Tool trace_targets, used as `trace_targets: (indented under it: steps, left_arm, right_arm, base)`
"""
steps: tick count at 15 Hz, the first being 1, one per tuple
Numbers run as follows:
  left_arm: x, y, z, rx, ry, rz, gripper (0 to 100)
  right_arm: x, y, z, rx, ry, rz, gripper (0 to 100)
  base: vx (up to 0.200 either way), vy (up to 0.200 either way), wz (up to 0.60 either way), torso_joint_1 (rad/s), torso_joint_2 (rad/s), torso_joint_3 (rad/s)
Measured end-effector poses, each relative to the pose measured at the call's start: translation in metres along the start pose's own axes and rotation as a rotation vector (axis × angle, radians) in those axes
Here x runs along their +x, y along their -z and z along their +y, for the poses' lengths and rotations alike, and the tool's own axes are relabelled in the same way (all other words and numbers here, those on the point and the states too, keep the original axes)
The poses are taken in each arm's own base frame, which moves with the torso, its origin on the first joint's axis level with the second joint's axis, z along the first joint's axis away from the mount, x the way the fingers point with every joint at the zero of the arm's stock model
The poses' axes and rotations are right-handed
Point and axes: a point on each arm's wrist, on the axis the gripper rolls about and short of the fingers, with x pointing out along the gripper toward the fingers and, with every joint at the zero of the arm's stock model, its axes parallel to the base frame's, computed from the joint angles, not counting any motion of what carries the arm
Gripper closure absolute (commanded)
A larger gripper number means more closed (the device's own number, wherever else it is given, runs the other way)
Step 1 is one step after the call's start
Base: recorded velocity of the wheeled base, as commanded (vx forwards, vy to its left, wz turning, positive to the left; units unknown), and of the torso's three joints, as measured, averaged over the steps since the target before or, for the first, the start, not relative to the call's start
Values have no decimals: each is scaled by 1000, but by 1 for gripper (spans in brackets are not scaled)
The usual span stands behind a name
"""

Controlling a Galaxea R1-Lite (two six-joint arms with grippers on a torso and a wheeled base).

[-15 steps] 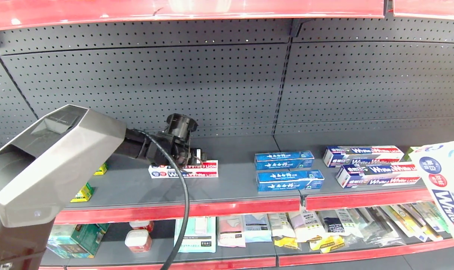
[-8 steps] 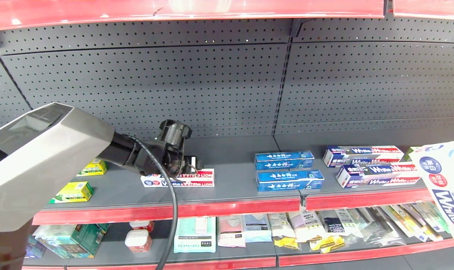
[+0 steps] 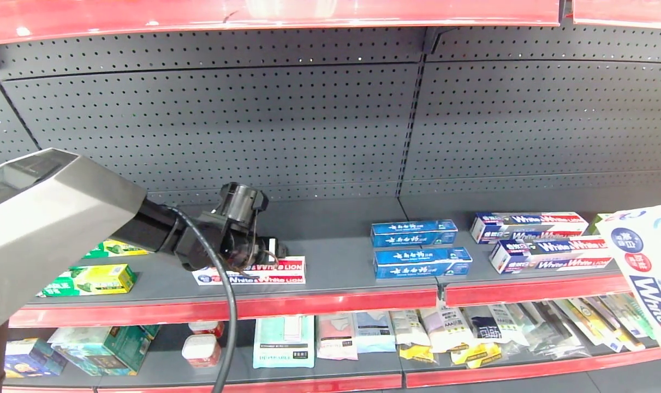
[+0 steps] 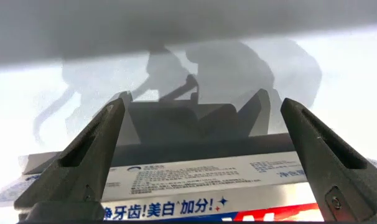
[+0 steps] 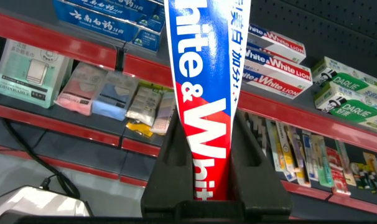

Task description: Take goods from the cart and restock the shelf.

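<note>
On the grey shelf (image 3: 341, 284), my left gripper (image 3: 269, 250) stands open over a white and red toothpaste box (image 3: 265, 271) lying lengthwise near the red front edge. In the left wrist view the fingers (image 4: 83, 168) spread wide, and the toothpaste box (image 4: 207, 186) runs across beneath them. My right gripper (image 5: 204, 180) is shut on a second white, blue and red toothpaste box (image 5: 204, 93). That held box (image 3: 644, 273) stands upright at the far right, in front of the shelf.
Two blue boxes (image 3: 415, 233) and two white and red boxes (image 3: 529, 224) lie further right on the shelf. Green and yellow boxes (image 3: 87, 278) sit at the left. Packets and jars fill the lower shelf (image 3: 363, 376). A red-edged shelf (image 3: 265, 13) hangs overhead.
My left gripper has drawn back to the left and toward the shelf's front edge, and the white and red box has slid with it. The right arm and its box have stayed put.
</note>
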Motion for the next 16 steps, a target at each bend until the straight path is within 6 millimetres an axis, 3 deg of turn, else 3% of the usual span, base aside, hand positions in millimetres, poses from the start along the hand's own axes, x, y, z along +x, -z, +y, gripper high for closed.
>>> trace_targets:
  steps: [16]
  left_arm:
    - [-12, 24, 14, -4, 3, 22, 0]
  right_arm:
    - [0, 0, 0, -2, -1, 0, 100]
  base:
    - [0, 0, 0, 0, 0, 0]
